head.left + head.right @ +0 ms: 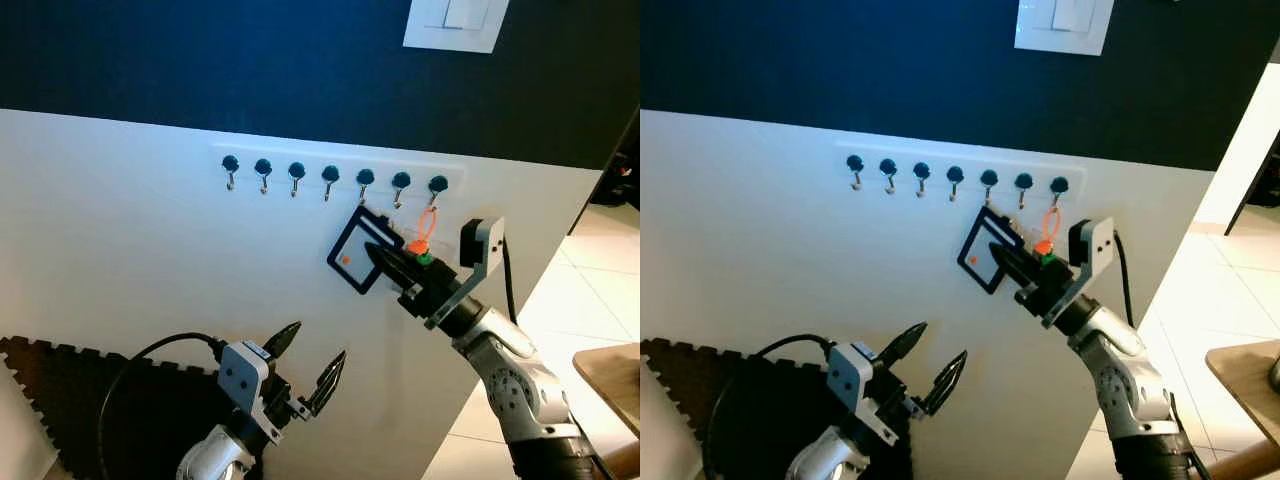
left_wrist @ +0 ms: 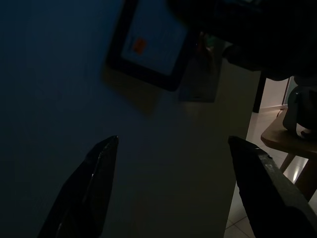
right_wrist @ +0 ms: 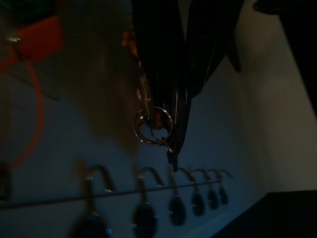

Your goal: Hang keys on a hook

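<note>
1. A white wall (image 1: 120, 230) carries a rail of seven hooks (image 1: 330, 180) with dark knobs; above it the wall is dark, with a light switch (image 1: 455, 22) at 1 o'clock from the rail.
2. The right claw (image 1: 385, 262) is raised to the wall, just below the fifth and sixth hooks, its fingers closed on the keys (image 3: 154, 126).
3. In the right wrist view a metal key ring hangs from between the closed fingers, above the row of hooks; whether it touches any hook cannot be told.
4. A black-framed square tag (image 1: 358, 252) with an orange dot sits at the claw's tip, tilted, against the wall at 6 o'clock from the fifth hook.
5. An orange loop (image 1: 427, 225) hangs at the seventh hook, beside the claw's wrist, with a green bit below it.
6. The left claw (image 1: 308, 362) is low, at 7 o'clock from the tag, open and holding nothing.
7. A dark puzzle-edged mat (image 1: 60, 390) lies on the floor at lower left.
</note>
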{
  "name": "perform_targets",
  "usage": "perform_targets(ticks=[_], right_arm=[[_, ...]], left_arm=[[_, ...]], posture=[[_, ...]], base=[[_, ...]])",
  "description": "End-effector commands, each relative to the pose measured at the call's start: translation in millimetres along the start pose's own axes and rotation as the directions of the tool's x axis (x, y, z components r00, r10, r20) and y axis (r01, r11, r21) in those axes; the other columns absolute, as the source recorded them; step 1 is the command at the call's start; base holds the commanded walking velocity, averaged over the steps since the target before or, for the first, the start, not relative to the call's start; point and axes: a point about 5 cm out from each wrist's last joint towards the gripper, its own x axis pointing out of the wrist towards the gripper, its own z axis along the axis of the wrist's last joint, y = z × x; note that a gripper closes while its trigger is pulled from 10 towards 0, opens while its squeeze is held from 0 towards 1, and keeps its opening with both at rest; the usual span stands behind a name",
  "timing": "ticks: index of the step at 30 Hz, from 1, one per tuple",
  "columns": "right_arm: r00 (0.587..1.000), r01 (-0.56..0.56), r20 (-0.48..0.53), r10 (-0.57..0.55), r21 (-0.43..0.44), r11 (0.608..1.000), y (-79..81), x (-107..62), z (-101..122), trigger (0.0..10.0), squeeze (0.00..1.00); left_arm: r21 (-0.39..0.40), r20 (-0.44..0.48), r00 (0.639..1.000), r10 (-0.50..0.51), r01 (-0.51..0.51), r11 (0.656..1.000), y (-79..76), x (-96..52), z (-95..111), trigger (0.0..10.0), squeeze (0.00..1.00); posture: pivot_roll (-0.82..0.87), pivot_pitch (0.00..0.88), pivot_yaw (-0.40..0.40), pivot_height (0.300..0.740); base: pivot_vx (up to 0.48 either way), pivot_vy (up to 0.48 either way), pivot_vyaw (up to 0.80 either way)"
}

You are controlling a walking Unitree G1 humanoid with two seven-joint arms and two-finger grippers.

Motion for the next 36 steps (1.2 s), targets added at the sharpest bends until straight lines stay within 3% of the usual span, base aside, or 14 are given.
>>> perform_targets(ticks=[1, 10, 11, 15, 28, 31, 36], right_arm=[[0.999, -0.041, -0.023, 0.041, 0.011, 0.999, 6.5, -0.7, -3, 10.0, 0.0], [0.997, -0.071, -0.009, 0.071, -0.004, 0.997, 11.2, 0.8, -1, 10.0, 0.0], [0.998, -0.049, 0.034, 0.051, -0.061, 0.997, 10.3, 5.2, 6, 10.0, 0.0], [0.997, -0.038, 0.062, 0.046, -0.128, 0.991, 10.2, 12.3, 14, 10.0, 0.0], [0.991, -0.075, 0.103, 0.09, -0.148, 0.986, 12.4, 25.1, 22, 10.0, 0.0], [0.989, -0.058, 0.126, 0.077, -0.145, 0.988, 8.7, 29.0, 25, 10.0, 0.0], [0.983, 0.059, 0.179, -0.042, -0.093, 0.994, -11.8, 31.7, 36, 10.0, 0.0]], left_arm=[[0.009, -0.013, 1.0, -0.004, 0.004, 1.0, -0.3, -2.1, 0, 10.0, 0.0], [0.029, -0.017, 1.0, 0.012, -0.011, 1.0, 2.2, -2.9, 1, 10.0, 0.0], [0.033, -0.014, 1.0, 0.019, -0.018, 0.999, 3.2, -2.9, 1, 10.0, 0.0], [0.036, -0.013, 1.0, 0.021, -0.02, 0.999, 3.6, -2.7, 1, 10.0, 0.0], [0.039, -0.011, 1.0, 0.021, -0.021, 0.999, 3.3, -1.5, 1, 10.0, 0.0], [0.04, -0.012, 1.0, 0.02, -0.02, 0.999, 3.2, -1.6, 1, 10.0, 0.0], [0.045, -0.018, 1.0, 0.014, -0.014, 0.999, 3.0, -1.8, 1, 10.0, 0.0]], posture=[[0.06, 0.072, -0.064, 0.74], [0.06, 0.075, -0.069, 0.74], [0.06, 0.075, -0.069, 0.74], [0.06, 0.074, -0.069, 0.74], [0.06, 0.075, -0.073, 0.74], [0.06, 0.075, -0.074, 0.74], [0.07, 0.073, -0.076, 0.74]], base=[[0.0, 0.0, 0.0], [0.0, 0.0, 0.0], [0.0, 0.0, 0.0], [0.0, 0.0, 0.0], [0.0, 0.0, 0.0], [0.0, 0.0, 0.0], [0.0, 0.0, 0.0]])
